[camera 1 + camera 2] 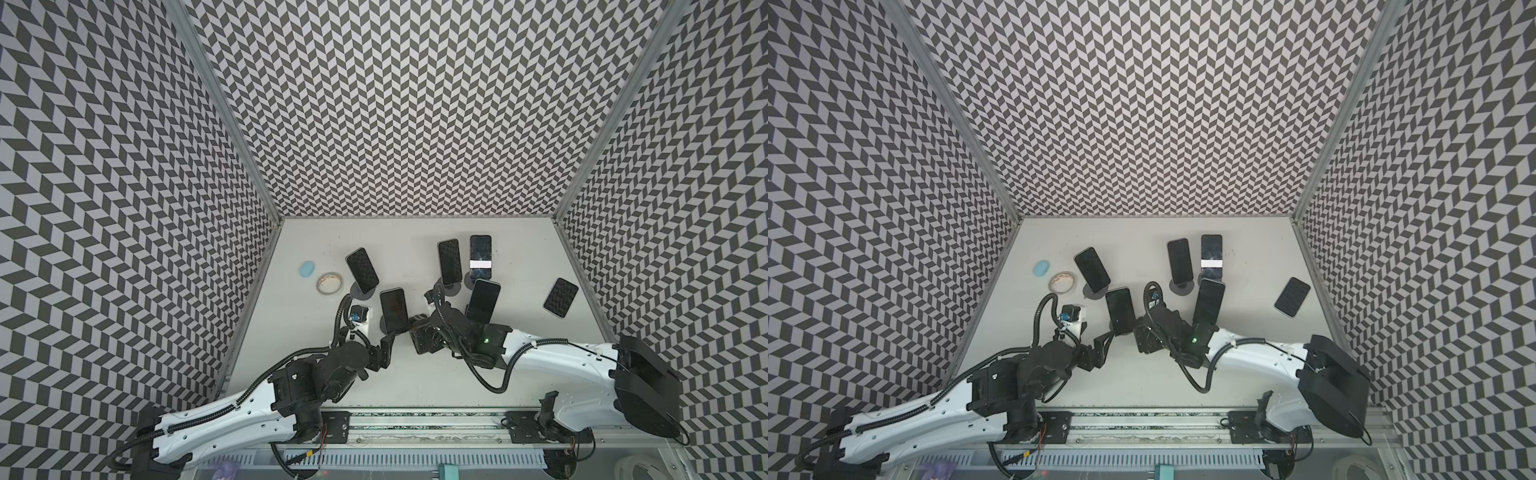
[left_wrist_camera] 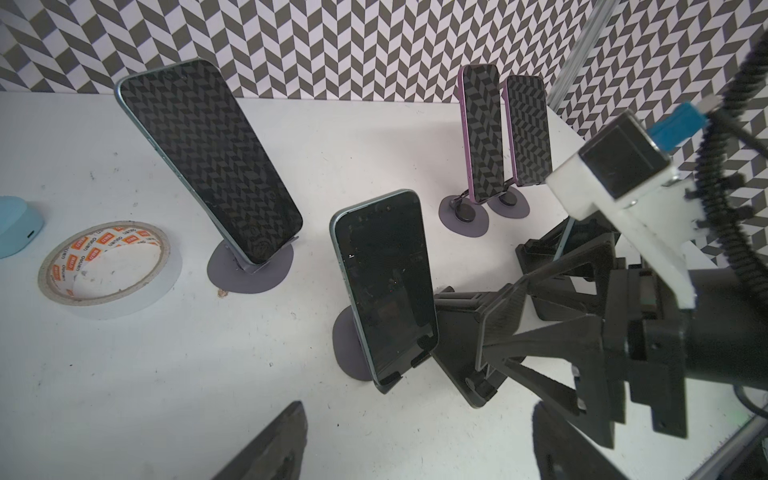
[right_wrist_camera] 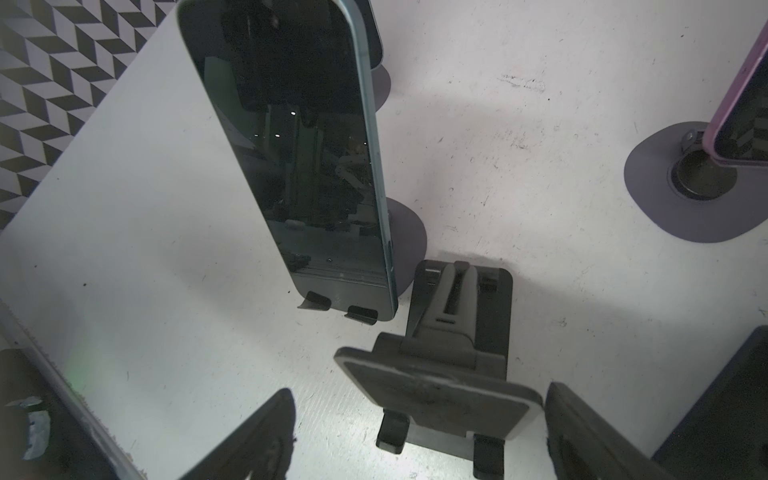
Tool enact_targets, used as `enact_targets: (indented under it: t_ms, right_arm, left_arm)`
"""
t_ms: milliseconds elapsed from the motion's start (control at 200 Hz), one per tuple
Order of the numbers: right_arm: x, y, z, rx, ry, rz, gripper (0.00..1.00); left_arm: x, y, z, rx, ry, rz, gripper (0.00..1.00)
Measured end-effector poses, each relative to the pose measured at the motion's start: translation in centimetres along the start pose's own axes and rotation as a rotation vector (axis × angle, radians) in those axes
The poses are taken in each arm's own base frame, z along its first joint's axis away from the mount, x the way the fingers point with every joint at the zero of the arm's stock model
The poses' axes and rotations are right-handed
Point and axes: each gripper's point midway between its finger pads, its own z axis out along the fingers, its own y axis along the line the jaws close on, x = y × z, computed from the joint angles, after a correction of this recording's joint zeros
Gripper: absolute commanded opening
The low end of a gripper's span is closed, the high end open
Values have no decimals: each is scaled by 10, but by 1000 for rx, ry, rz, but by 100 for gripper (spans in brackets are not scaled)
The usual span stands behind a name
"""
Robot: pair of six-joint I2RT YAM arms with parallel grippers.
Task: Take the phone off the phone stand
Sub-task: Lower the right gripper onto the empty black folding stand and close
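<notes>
Here we face the phone (image 2: 386, 286), likely rigid and slippery, best pinched by its side edges; left gripper (image 2: 417, 409) and right gripper (image 3: 419, 390) both gape empty.

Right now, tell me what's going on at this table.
Two robot arms work among several phones propped on stands. The left pincer is open and empty, facing the nearest teal-edged phone, which still sits in its grey stand. The right pincer is open around an empty black stand beside it. Another phone lies flat on the table.
</notes>
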Motion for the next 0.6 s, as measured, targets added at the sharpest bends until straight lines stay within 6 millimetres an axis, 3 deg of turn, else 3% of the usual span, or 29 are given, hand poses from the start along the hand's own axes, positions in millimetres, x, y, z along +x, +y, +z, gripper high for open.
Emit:
enact_targets:
  t_ms: [280,601]
  right_arm:
    - [-6,-2,8,44,-4,13,91]
    - [0,-8,13,79,12,14,81]
  left_arm:
    - [1,-2,-1,17,-5,30,85]
    - [4,-6,2,32,10,49,85]
